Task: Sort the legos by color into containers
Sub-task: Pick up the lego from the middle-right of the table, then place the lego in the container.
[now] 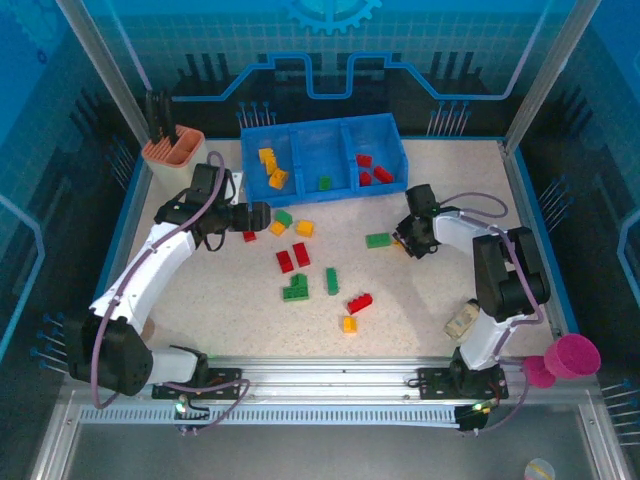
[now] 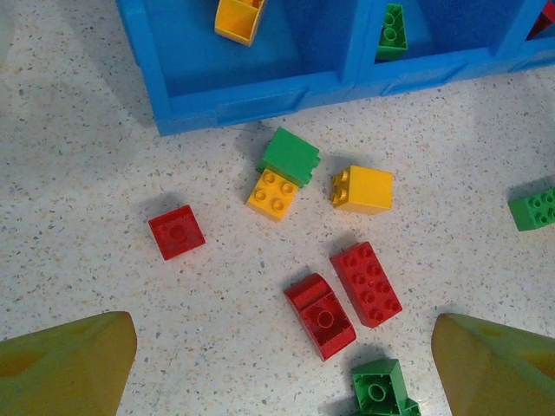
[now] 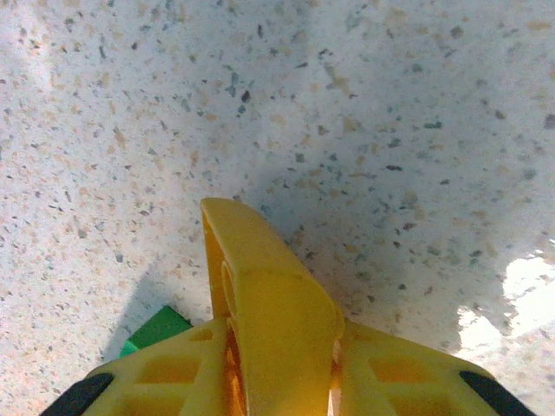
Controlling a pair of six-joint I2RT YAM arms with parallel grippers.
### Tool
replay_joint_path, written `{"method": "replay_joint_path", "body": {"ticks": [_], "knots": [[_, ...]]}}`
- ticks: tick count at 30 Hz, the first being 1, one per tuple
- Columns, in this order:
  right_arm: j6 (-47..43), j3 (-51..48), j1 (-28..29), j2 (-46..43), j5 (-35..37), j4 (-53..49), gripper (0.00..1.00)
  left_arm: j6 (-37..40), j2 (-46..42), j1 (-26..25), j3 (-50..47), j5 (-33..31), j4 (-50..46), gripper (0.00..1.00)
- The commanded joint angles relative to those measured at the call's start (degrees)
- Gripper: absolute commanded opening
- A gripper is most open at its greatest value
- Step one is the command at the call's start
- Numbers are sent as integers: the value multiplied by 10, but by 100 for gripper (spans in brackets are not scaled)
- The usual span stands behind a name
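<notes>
Blue plastic tray (image 2: 260, 97): three rectangular compartments. Glossy studded legos (image 2: 366, 284) in red, green and yellow lie scattered on the speckled tabletop (image 2: 78, 156) in front of the tray, with a few inside it. Left gripper (image 2: 284, 319): jaws apart over the legos. Right gripper (image 3: 251, 260): jaws closing on a yellow lego, before the tray's right end.

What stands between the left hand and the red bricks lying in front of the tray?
Nothing visible does. In the left wrist view the open left hand frames a long red brick and a rounded red brick, both uncovered. A green brick lies close beside the rounded one.
</notes>
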Motion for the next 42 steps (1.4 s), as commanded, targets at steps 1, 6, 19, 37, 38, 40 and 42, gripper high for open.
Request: {"method": "replay_joint_path", "body": {"ticks": [1,6,19,37,38,40,42], "knots": [[-59,27,-7,-4,28,-62,29,13,4,6,11,-6,0,90],[-186,97,-1,-24,58,-137,25,15,7,6,9,-2,6,90],[-588,401,152,68,143,-249,18,23,-5,11,14,-2,-2,92],[-857,795,275,380,48,-29,19,2,-106,55,-64,9,-42,93],[-871,798,277,390,47,-11,19,2,-108,55,-66,5,-43,93],[-892,805,278,409,54,19,20,3,-108,56,-69,-4,-47,93],[-909,817,278,428,56,35,20,1,-103,57,-67,-10,-51,94]]}}
